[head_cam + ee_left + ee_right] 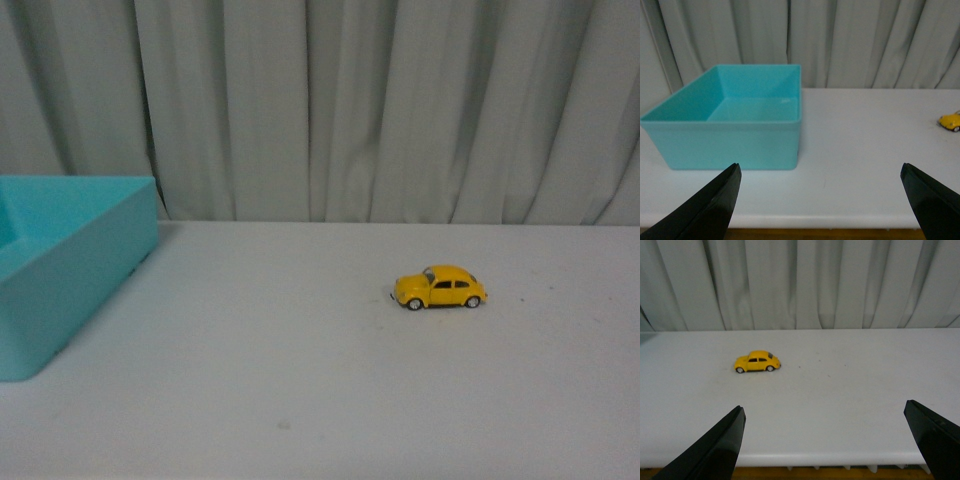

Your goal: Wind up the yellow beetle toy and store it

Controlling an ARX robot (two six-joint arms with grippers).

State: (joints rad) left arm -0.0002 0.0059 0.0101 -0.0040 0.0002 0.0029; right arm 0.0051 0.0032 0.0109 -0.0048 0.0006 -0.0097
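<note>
The yellow beetle toy (440, 287) stands on its wheels on the white table, right of centre, side-on with its nose to the left. It also shows in the right wrist view as the beetle toy (757, 361), well ahead of my open right gripper (823, 432), and at the picture's edge in the left wrist view as the toy (951, 121). My left gripper (820, 192) is open too, with nothing between its black fingers, hovering near the table's front edge. Neither arm appears in the front view.
A turquoise open bin (70, 262) sits at the table's left side; in the left wrist view the bin (730, 140) shows nothing inside. A grey curtain (380, 100) hangs behind the table. The table's front edge (830, 457) runs just under both grippers.
</note>
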